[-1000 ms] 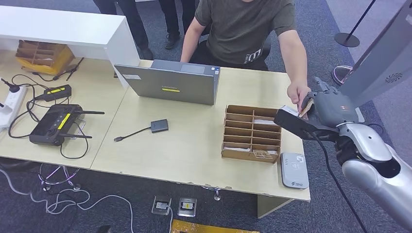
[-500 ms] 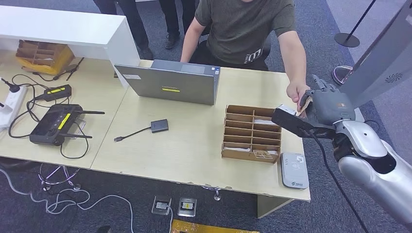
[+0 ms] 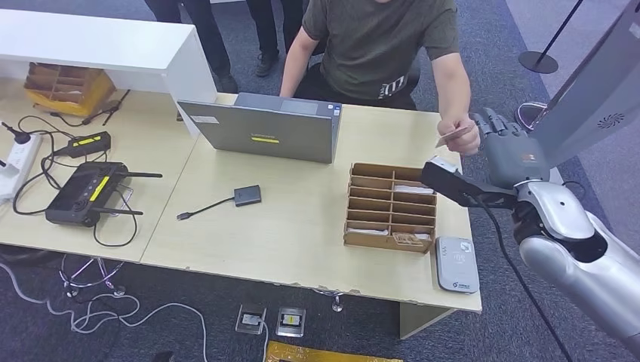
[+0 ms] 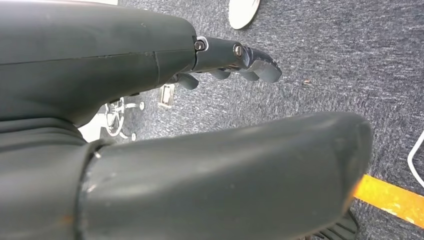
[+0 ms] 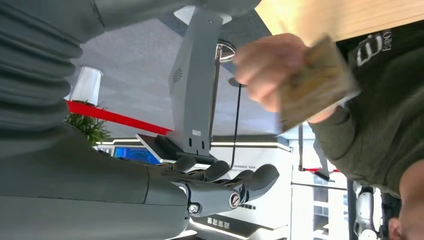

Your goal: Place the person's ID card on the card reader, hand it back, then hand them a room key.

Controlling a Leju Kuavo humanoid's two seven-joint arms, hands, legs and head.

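Note:
A person's hand (image 3: 466,140) across the table pinches the ID card (image 3: 451,136), lifted just clear of my right hand (image 3: 507,148). That hand hovers over the table's far right edge with its fingers spread and nothing in it. In the right wrist view the card (image 5: 317,82) is in the person's fingers (image 5: 265,67), apart from my fingers (image 5: 227,181). The grey card reader (image 3: 456,264) lies at the front right corner of the table. A cardboard organizer (image 3: 353,205) beside it holds cards in its slots (image 3: 407,240). My left hand (image 4: 215,57) hangs over the carpet, holding nothing.
A laptop (image 3: 264,132) stands on the table in front of the seated person. A small adapter with a cable (image 3: 247,195) lies mid-table. A controller (image 3: 83,192), cables and a cardboard box (image 3: 68,87) are on the left. A grey stand (image 3: 596,90) rises at the right.
The person has taken the ID card out of my right hand and lifted it away toward themselves. My right hand's fingers have opened and it has risen slightly.

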